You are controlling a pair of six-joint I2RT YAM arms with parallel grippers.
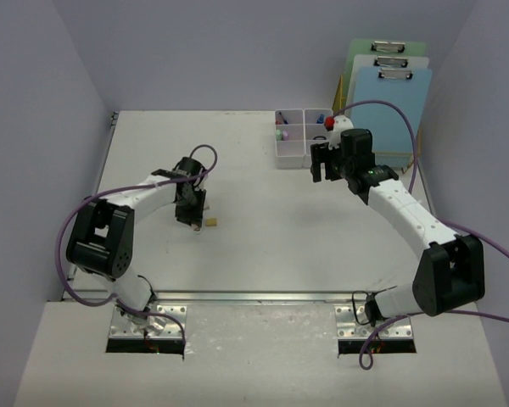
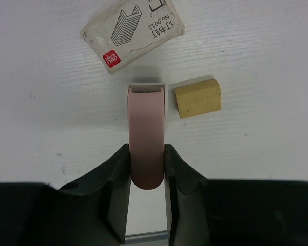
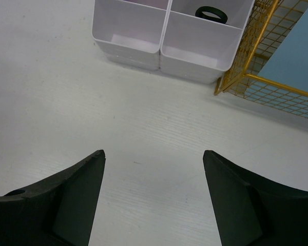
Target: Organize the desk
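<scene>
The white desk (image 1: 263, 254) fills the top view. My left gripper (image 1: 191, 212) is low over its left middle, shut on a pink oblong object (image 2: 147, 118) that stands out ahead of the fingers (image 2: 147, 151). A yellow eraser (image 2: 197, 97) lies just right of the pink object, also seen from above (image 1: 210, 223). A small box of staples (image 2: 133, 31) lies beyond it. My right gripper (image 1: 325, 165) is open and empty above the desk (image 3: 66, 102), its jaws (image 3: 154, 154) wide apart, just short of the white organizer box (image 3: 164, 36).
The organizer box (image 1: 301, 136) at the back holds small items, among them a black ring (image 3: 211, 13). A gold wire rack (image 3: 256, 66) with clipboards (image 1: 386, 93) stands to its right. A metal rail (image 1: 254, 297) runs along the near edge.
</scene>
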